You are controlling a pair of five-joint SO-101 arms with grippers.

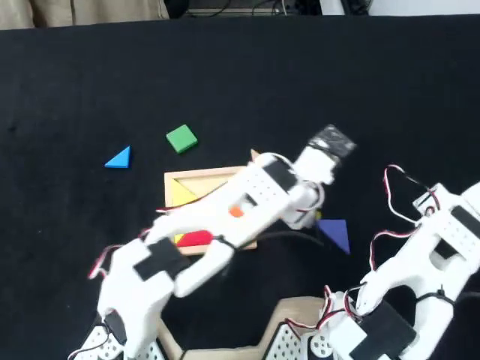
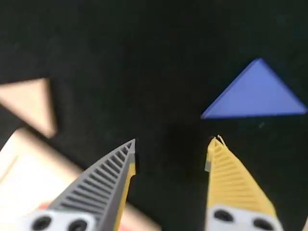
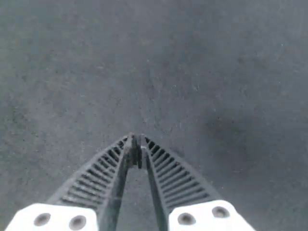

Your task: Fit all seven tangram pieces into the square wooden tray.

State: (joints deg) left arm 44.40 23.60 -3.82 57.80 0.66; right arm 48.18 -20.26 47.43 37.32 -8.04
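Tangram piece closest to the left end effector (image 2: 173,144) was the dark blue triangle (image 2: 255,91) — it lay just past the yellow finger (image 2: 231,183). That end effector hung partly open over the black surface (image 1: 300,75), with nothing between its fingers. On its other side were a pale tan triangle (image 2: 31,103) and a corner of the wooden tray (image 1: 202,175). A yellow piece (image 1: 180,193) and a red piece (image 1: 196,238) sat inside the tray. Farther out lay a green square (image 1: 181,139) and a light blue triangle (image 1: 118,158). The right end effector (image 3: 136,144) was squeezed closed over the surface — holding nothing.
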